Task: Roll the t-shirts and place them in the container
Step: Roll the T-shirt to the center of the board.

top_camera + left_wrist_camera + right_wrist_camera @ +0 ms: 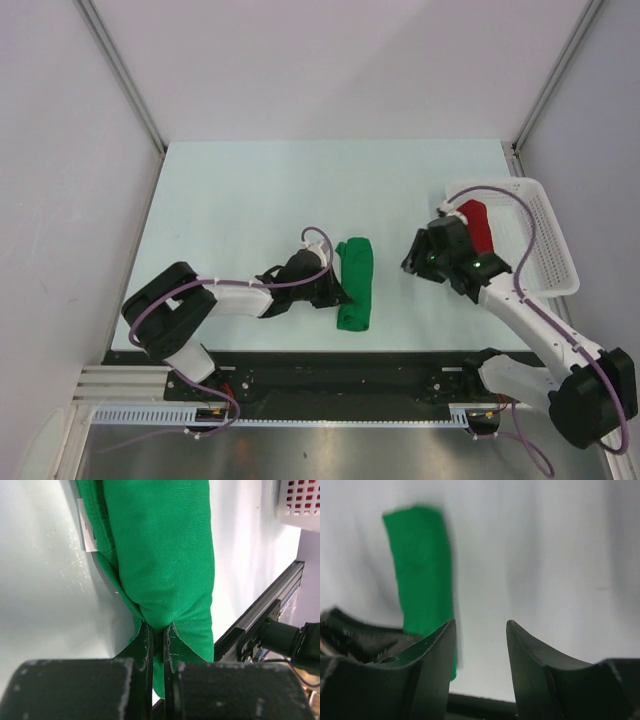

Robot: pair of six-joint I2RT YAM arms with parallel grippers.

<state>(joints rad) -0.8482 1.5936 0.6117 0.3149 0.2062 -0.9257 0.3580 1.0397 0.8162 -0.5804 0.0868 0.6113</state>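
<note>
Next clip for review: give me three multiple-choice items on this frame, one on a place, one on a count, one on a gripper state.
1. Where is the red t-shirt?
A on the bare table
B hanging off the table edge
C in the white basket

2. How many t-shirts show?
A one
B two
C three

3. The left gripper is:
A shut on the green t-shirt
B open above the table
C out of view

Answers:
1 C, the red cloth lies inside the mesh rim.
2 B, one is green and one is red.
3 A, its fingers pinch a green fold.
</note>
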